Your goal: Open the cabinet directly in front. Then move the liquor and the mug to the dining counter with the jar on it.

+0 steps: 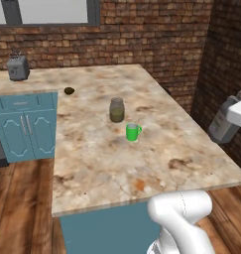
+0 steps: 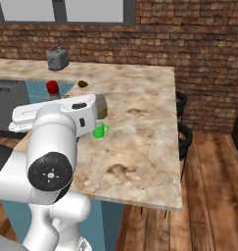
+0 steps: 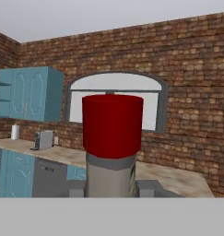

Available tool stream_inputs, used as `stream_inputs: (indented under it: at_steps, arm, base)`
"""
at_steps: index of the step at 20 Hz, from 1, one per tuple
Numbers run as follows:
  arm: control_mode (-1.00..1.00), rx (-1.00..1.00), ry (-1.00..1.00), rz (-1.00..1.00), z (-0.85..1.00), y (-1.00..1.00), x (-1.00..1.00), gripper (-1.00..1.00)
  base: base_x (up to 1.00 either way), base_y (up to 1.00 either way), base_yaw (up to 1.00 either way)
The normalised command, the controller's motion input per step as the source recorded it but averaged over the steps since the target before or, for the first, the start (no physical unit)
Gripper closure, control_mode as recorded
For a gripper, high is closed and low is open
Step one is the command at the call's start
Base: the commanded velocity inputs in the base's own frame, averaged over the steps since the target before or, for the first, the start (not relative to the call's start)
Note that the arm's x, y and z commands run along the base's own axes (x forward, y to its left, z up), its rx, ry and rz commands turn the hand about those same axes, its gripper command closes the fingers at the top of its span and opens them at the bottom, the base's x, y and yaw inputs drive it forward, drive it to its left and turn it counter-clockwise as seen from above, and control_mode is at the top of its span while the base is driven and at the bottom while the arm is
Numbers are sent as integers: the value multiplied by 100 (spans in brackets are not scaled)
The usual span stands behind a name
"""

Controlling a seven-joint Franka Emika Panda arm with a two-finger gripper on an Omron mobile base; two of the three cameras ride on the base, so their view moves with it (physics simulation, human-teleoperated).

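While your pincer (image 3: pixel 111 188) clamps the upright red-capped grey glass liquor bottle (image 3: pixel 112 138), the marbled beige desk (image 2: pixel 140 127) lies right of it.

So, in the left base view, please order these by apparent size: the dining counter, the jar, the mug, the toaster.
1. Dining counter, by far the largest.
2. Toaster, though it stands farther from the camera.
3. Jar.
4. Mug, slightly smaller than the jar beside it.

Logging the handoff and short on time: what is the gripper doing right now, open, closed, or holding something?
Gripper: jaws closed on the liquor, held below its red cap.
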Motion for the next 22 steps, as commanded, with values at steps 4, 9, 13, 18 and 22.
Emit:
stream_inputs:
  at_steps: [4,9,13,18,22]
  arm:
    - [-100,0,0,0,0,0,0,100]
    - [-100,0,0,0,0,0,6,100]
    - [-100,-1,2,0,-9,0,42,100]
    - [-100,-1,0,0,-27,0,60,100]
    - [-100,0,0,0,-28,0,48,100]
  base:
    - [0,0,0]
    - [0,0,0]
    - [0,0,0]
    - [0,0,0]
    - [0,0,0]
